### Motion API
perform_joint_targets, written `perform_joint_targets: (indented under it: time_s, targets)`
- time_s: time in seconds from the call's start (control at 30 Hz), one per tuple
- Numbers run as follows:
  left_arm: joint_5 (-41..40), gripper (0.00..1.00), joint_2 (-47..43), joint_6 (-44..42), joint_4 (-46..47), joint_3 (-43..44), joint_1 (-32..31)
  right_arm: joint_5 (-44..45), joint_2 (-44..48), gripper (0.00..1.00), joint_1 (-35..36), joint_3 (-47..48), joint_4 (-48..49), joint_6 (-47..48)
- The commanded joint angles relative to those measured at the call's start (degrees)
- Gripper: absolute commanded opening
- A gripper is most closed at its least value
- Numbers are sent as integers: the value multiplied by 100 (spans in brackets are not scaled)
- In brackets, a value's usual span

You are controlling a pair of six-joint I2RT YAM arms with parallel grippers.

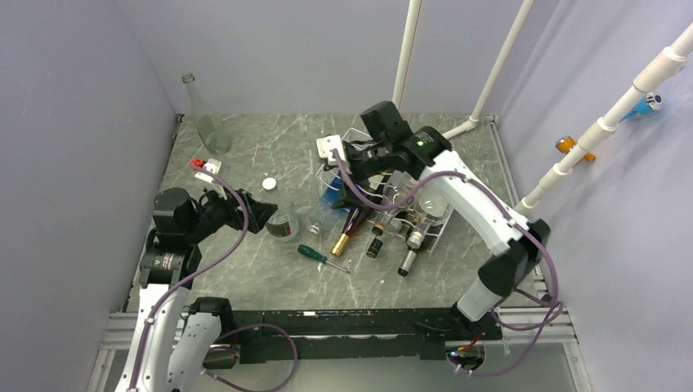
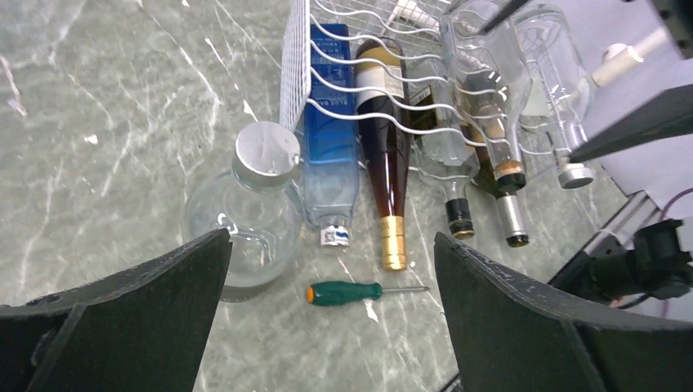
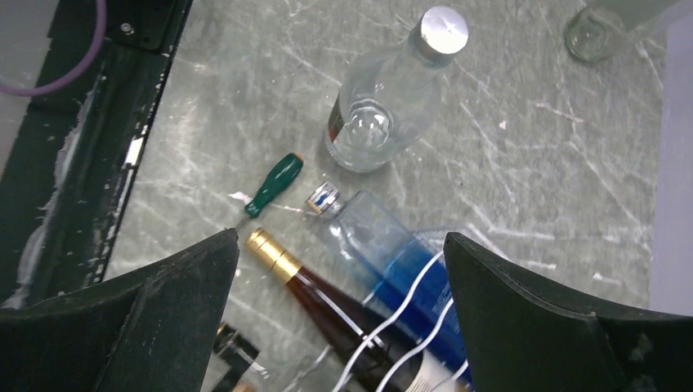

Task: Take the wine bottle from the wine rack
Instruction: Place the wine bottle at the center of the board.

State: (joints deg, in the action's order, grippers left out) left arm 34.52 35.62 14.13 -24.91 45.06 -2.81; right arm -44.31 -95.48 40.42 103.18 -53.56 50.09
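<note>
The white wire wine rack [image 1: 435, 226] sits mid-table with several bottles lying in its cradles. The wine bottle [image 1: 351, 224] is dark brown with a gold foil top; it lies in the rack beside a blue bottle [image 1: 331, 193], neck toward the arms. In the left wrist view the wine bottle [image 2: 389, 163] lies under the wavy rack wires [image 2: 296, 73]. My right gripper [image 1: 353, 162] hovers open over the rack's left end, above the wine bottle [image 3: 327, 304] and the rack wire [image 3: 409, 287]. My left gripper [image 1: 261, 215] stands open and empty left of the rack.
A round clear bottle [image 1: 282, 222] with a silver cap stands by the left gripper's fingers. A green screwdriver [image 1: 319, 256] lies in front of the rack. A tall clear bottle [image 1: 204, 114] stands at the back left. White pipes [image 1: 605, 122] rise at right.
</note>
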Motion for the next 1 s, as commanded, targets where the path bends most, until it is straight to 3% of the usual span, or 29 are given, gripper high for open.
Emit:
perform_joint_targets:
  time_s: [0.0,0.4,0.73,0.97]
  targets:
    - [-33,100,-193,-372,1076,-322,26,140,804,100,-231,-567,-237,-404]
    - [-302,100,-421,-733,2527,-1372,17,-1402,2512,100,-2344,-2587,356,-772]
    - [-227,100,5,-704,3603,-1751,17,-2667,2887,100,-3513,-3341,670,-752]
    - [-353,100,357,-258,4143,-1896,17,-3141,3085,100,-3833,-3805,1047,-828]
